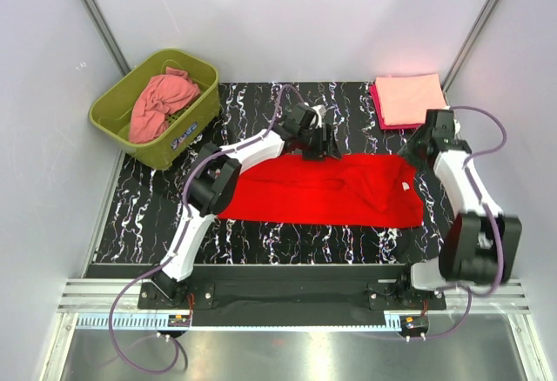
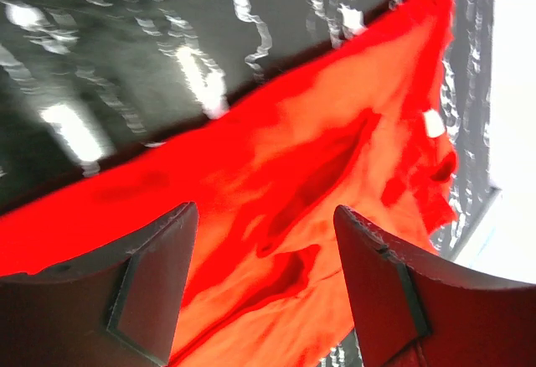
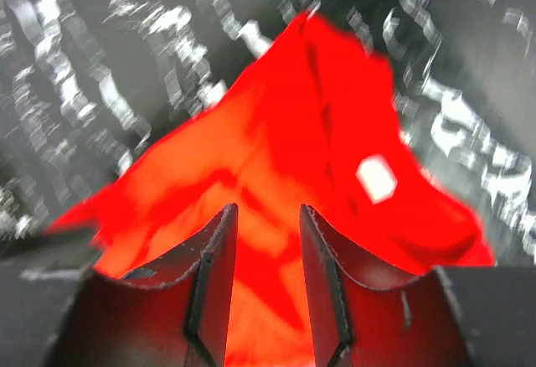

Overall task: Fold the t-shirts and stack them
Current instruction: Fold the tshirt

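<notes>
The bright red t-shirt (image 1: 322, 191) lies spread out flat across the middle of the table, its neck label to the right. My left gripper (image 1: 318, 142) hovers over the shirt's far edge with its jaws wide open; in the left wrist view (image 2: 264, 216) only red cloth (image 2: 318, 174) shows below it. My right gripper (image 1: 416, 150) is over the shirt's far right corner, its jaws partly open and nothing between them in the right wrist view (image 3: 264, 216); red cloth (image 3: 285, 132) lies beneath. The folded pale peach shirt (image 1: 411, 98) lies on the folded magenta shirt (image 1: 376, 103) at the back right. The salmon-pink shirt (image 1: 161, 103) is crumpled in the tub.
An olive-green plastic tub (image 1: 193, 124) stands at the back left, tilted off the mat's corner. The black marbled mat (image 1: 148, 216) covers the table. White walls close in the sides and back.
</notes>
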### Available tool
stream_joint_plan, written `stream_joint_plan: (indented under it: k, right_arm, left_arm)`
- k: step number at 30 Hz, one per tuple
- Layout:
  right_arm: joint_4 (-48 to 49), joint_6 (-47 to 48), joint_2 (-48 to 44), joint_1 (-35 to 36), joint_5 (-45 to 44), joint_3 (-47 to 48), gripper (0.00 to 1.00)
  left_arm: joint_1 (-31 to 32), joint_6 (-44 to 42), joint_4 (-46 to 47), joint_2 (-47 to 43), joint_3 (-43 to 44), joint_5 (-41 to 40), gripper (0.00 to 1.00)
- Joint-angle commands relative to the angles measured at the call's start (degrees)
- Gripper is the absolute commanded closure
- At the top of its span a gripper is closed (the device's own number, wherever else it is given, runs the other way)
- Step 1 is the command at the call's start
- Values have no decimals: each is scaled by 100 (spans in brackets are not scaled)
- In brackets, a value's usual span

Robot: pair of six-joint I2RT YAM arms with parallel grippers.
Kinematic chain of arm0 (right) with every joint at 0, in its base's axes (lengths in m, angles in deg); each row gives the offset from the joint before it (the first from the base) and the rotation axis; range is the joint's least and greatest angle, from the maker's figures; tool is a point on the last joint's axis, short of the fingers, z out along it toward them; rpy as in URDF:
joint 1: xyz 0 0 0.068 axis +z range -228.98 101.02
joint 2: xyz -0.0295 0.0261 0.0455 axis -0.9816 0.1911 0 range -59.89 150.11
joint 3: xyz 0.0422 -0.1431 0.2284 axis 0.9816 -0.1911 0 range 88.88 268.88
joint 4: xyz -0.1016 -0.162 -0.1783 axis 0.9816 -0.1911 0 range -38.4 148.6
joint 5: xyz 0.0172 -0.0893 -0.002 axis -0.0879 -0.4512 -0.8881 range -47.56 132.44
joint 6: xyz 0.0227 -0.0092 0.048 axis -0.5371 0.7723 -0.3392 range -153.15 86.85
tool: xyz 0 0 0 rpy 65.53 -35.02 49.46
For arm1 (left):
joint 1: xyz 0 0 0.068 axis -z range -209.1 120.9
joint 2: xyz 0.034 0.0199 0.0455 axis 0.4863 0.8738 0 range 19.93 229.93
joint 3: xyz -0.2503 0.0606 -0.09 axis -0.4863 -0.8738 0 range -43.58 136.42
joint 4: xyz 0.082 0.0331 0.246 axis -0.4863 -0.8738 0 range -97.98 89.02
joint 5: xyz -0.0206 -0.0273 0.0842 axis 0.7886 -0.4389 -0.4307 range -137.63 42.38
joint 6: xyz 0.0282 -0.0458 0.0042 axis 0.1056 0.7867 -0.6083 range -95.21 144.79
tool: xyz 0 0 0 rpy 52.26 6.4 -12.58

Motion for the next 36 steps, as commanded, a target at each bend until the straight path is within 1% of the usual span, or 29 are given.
stream_joint_plan:
  k: [1,4,7,10,13,14,15,17,18,19,22,25,27,29,30,32,33,34,35,36]
  right_arm:
    - [334,663,1050,-354,430,483,58]
    - [737,743,1649,-390,553,650,58]
    - [1229,734,2098,-399,703,677,57]
    - [1493,822,2397,-425,379,703,57]
    - [1704,857,2661,-522,272,756,59]
    - [1775,857,2732,-548,272,791,62]
    - [1662,927,2846,-592,272,948,67]
    - [1600,928,2943,-610,-25,1063,77]
    - [1260,919,3030,-671,-157,1316,81]
    - [1135,884,3214,-715,-141,1414,91]
    - [967,796,3532,-794,-79,1608,100]
    - [817,708,3638,-812,-71,1732,100]
    - [888,656,3524,-812,226,1714,100]
    - [827,611,3392,-812,482,1758,91]
    - [765,602,3287,-804,649,1828,81]
    - [459,602,2953,-786,808,1942,74]
    - [300,681,2743,-751,965,2082,68]
    - [142,742,2654,-707,1027,2153,66]
    - [-216,787,2584,-524,1046,2232,64]
    - [-350,857,2426,-409,1020,2215,62]
  left_arm:
    - [-237,-185,-314,-363,-252,-312,28]
    - [-378,-133,-446,-354,-393,-435,28]
    - [-501,-71,-464,-363,-472,-339,27]
    - [-598,-89,-560,-372,-490,-409,26]
    - [-694,34,-613,-346,-569,-418,25]
    - [-703,61,-613,-328,-595,-383,25]
    - [-747,104,-613,-328,-639,-382,25]
    - [-782,131,-639,-319,-666,-382,25]
    - [-791,131,-631,-328,-683,-391,25]
    - [-809,149,-639,-319,-675,-409,25]
    - [-827,193,-683,-258,-613,-426,25]
    - [-827,237,-710,-179,-525,-418,25]
    - [-827,246,-483,-205,-525,-277,25]
    - [-827,281,-254,-318,-604,-42,24]
    - [-827,281,-53,-354,-613,47,24]
    - [-827,298,81,-494,-578,346,24]
    - [-835,307,177,-547,-552,460,24]
    - [-835,316,221,-583,-491,705,24]
    - [-835,325,265,-679,-455,820,23]
    - [-844,325,266,-723,-420,891,23]
